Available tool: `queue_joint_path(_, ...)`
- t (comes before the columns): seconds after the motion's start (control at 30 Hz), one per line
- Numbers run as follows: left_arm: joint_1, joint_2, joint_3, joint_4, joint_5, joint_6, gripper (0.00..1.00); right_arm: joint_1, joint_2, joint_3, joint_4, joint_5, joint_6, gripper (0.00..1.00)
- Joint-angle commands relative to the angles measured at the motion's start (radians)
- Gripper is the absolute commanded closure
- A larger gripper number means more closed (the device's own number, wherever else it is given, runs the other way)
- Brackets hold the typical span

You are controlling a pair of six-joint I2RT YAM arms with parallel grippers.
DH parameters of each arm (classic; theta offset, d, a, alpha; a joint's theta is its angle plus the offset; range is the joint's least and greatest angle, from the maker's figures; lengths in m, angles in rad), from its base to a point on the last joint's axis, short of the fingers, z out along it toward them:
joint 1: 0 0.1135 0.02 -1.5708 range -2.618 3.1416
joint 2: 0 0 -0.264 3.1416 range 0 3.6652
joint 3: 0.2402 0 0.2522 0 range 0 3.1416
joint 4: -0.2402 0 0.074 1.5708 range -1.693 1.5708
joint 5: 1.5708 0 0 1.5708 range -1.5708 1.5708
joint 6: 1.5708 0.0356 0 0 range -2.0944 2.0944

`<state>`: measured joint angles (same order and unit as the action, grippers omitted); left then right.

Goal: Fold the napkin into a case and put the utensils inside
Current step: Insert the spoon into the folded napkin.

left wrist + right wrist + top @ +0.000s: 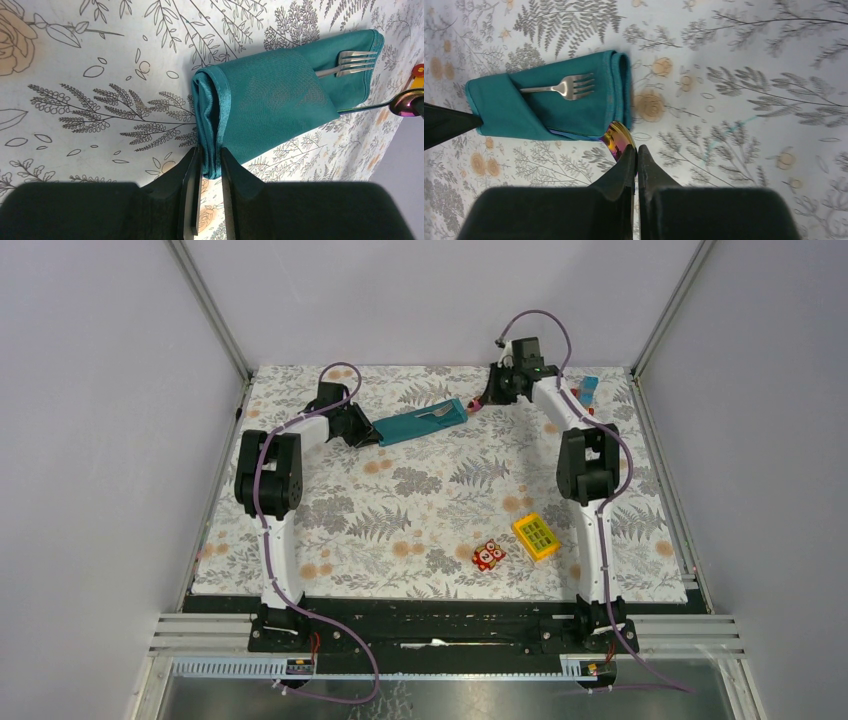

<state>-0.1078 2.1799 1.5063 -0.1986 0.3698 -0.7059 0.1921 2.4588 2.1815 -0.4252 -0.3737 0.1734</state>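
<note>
Teal case (420,424) lying upper middle on the desk (420,510), with a fork (440,412) and a spoon (618,141) tucked in its pocket.
The left pincer (210,162), narrowly parted, nips the case's folded lower-left end; beyond it, the right pincer (636,152) is clenched on the spoon's bowl, just off the case's upper-right mouth.

Teal napkin (270,100), silver fork (350,62), pink-purple spoon (616,140) (tablecloth (420,510): grey fern print).
</note>
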Motion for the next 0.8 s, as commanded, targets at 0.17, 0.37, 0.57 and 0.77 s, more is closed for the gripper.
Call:
queue_joint_path(0.17,-0.004,0.003,-0.004,0.043,0.007,0.007,0.76,0.103,-0.004,0.015,0.049,0.047,0.073,1.00)
queue_joint_path(0.37,-0.007,0.004,-0.012,0.054,0.013,0.000,0.76,0.131,0.006,-0.022,0.101,0.029,0.161,1.00)
queue_joint_path(0.57,-0.007,-0.005,-0.013,0.054,0.011,0.005,0.76,0.143,0.038,-0.015,0.135,-0.003,0.204,0.97)
queue_joint_path(0.77,-0.007,-0.007,-0.015,0.055,0.012,0.003,0.74,0.145,0.082,-0.010,0.167,-0.031,0.239,0.90)
